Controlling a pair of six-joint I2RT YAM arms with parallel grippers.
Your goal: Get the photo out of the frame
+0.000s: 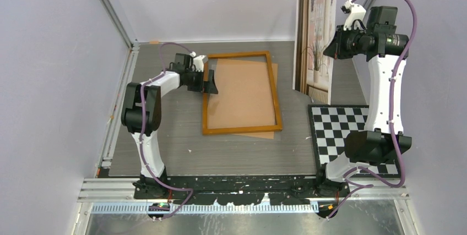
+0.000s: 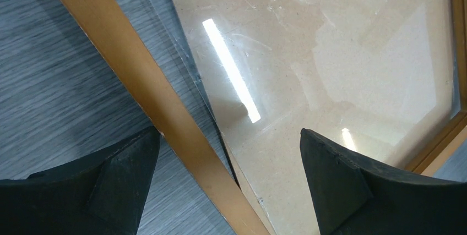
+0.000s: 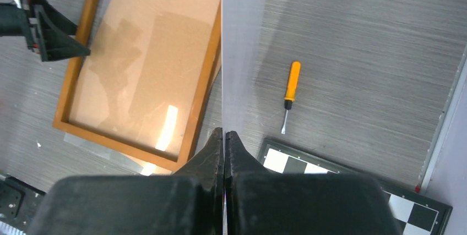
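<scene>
The right fingers (image 3: 212,155) are gripping the photo (image 1: 315,42) by its edge, holding it upright at upper right, apart from the frame (image 1: 242,129) lying on the counter (image 1: 176,141). The left fingers (image 2: 126,185) are standing wide open astride the frame's left rail. Only the right wrist view is showing a screwdriver (image 3: 292,89)

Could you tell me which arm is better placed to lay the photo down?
Probably right: the right gripper is shut on the photo, clear of the frame; the left gripper is open, empty.
</scene>
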